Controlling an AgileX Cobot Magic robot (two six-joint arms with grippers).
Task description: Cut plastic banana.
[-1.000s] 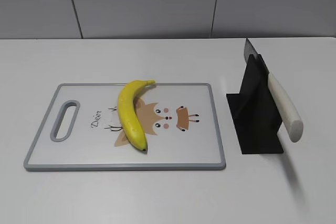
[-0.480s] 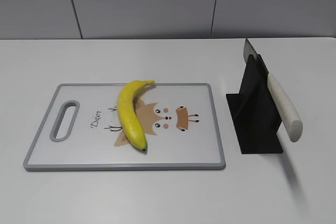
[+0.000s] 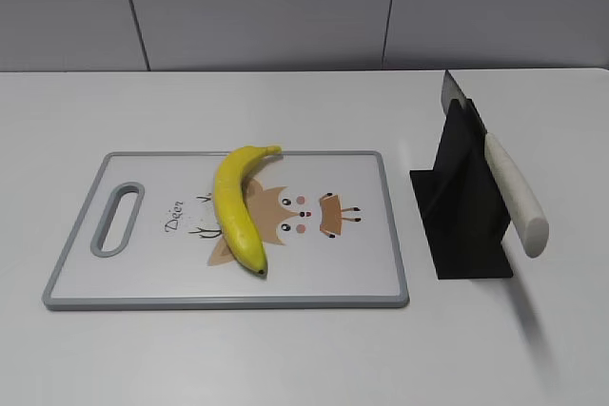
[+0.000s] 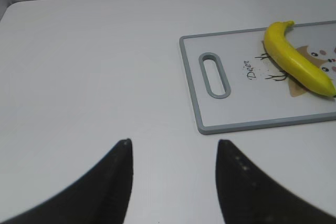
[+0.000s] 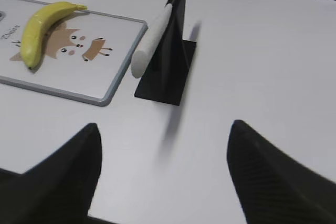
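Note:
The plastic banana is glossy yellow and lies on a white cutting board with a grey rim and a deer picture. It also shows in the left wrist view and the right wrist view. A knife with a white handle rests slanted in a black stand right of the board; it shows in the right wrist view too. My left gripper is open and empty over bare table left of the board. My right gripper is open and empty, near of the knife stand. Neither gripper shows in the exterior view.
The board has a handle slot at its left end. The white table ends at a grey panelled wall at the back.

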